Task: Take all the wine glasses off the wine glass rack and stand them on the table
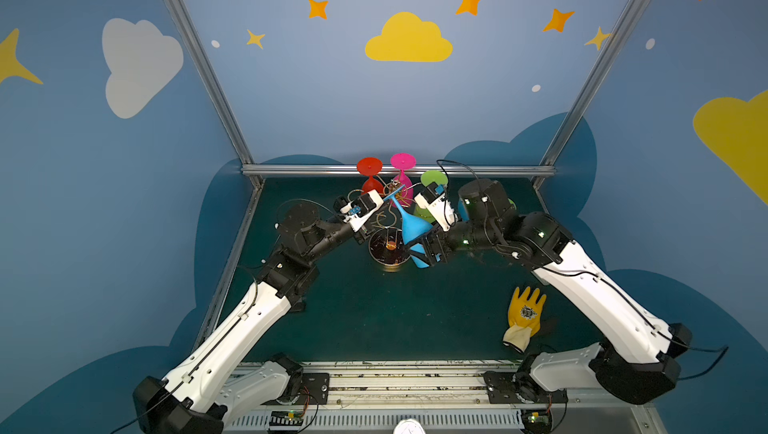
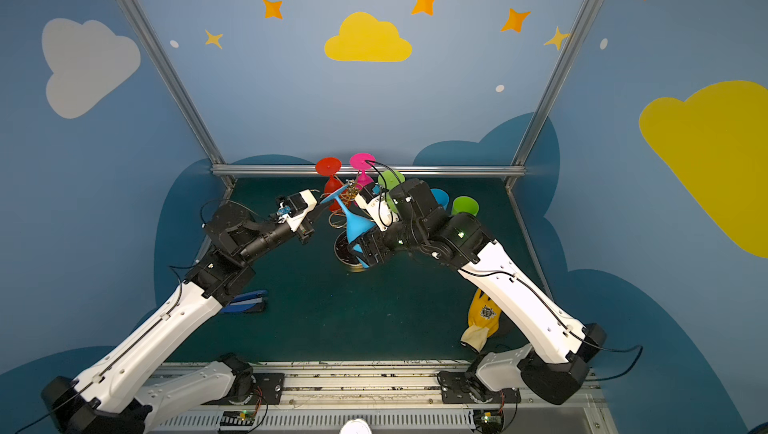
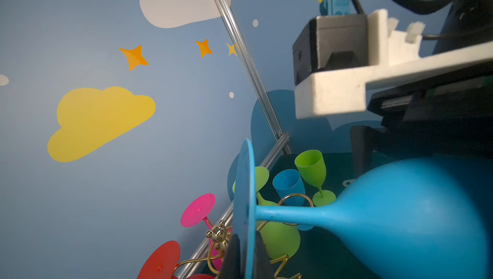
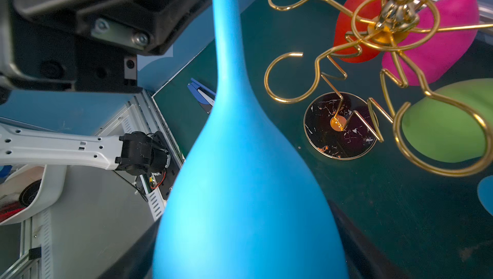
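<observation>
the blue wine glass (image 1: pixel 411 224) hangs tilted above the base of the wine glass rack (image 1: pixel 386 250), its stem apparently clear of the gold loops. the left hand (image 1: pixel 388 198) pinches its foot. the right hand (image 1: pixel 422 251) surrounds the bowl, but whether it grips cannot be told. setting the glass on the desk (image 1: pixel 374 320) likely remains. a red glass (image 1: pixel 369 166), a pink glass (image 1: pixel 402 161) and a green glass (image 1: pixel 433 178) hang on the rack.

No legible text in any view — the yellow glove (image 1: pixel 524 315) carries a dark round printed emblem, too small to read its lettering
</observation>
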Available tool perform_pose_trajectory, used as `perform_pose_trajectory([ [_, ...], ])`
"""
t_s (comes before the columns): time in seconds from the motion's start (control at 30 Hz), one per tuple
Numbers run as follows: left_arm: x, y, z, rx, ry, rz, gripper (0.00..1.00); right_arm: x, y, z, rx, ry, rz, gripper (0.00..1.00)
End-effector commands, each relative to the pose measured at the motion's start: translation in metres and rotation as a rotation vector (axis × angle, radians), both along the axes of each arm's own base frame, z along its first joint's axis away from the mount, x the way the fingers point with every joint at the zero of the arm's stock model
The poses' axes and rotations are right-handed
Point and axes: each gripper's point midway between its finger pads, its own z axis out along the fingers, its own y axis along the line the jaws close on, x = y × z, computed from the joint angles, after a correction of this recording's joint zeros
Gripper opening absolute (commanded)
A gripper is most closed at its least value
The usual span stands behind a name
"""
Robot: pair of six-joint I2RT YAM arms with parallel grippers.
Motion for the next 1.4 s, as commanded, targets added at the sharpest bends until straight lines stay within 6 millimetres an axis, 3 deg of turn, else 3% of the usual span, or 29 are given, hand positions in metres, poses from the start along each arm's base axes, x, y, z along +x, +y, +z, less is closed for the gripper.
perform_pose_trajectory([
  [0.0,0.002,0.017,0.02,-0.157,0.062,0.074,0.03,-0.005,-0.005,0.015,0.104,0.025,0.015,0.83],
  [0.2,0.007,0.021,0.006,-0.186,0.162,0.106,0.03,-0.005,-0.023,0.049,0.306,0.008,0.013,0.84],
  [0.43,0.011,0.026,-0.007,-0.232,0.212,0.119,0.03,-0.008,-0.061,0.078,0.44,-0.105,-0.067,0.84],
  [0.6,0.011,0.027,-0.007,-0.27,0.244,0.103,0.03,-0.008,-0.082,0.079,0.474,-0.145,-0.134,0.85],
  [0.77,0.01,0.029,-0.002,-0.305,0.257,0.089,0.03,-0.003,-0.091,0.074,0.484,-0.154,-0.186,0.84],
  [1.03,0.009,0.032,-0.002,-0.316,0.265,0.092,0.03,0.016,-0.087,0.062,0.481,-0.135,-0.235,0.78],
  [1.37,0.009,0.032,-0.008,-0.322,0.287,0.095,0.03,0.036,-0.063,0.067,0.523,-0.119,-0.22,0.66],
])
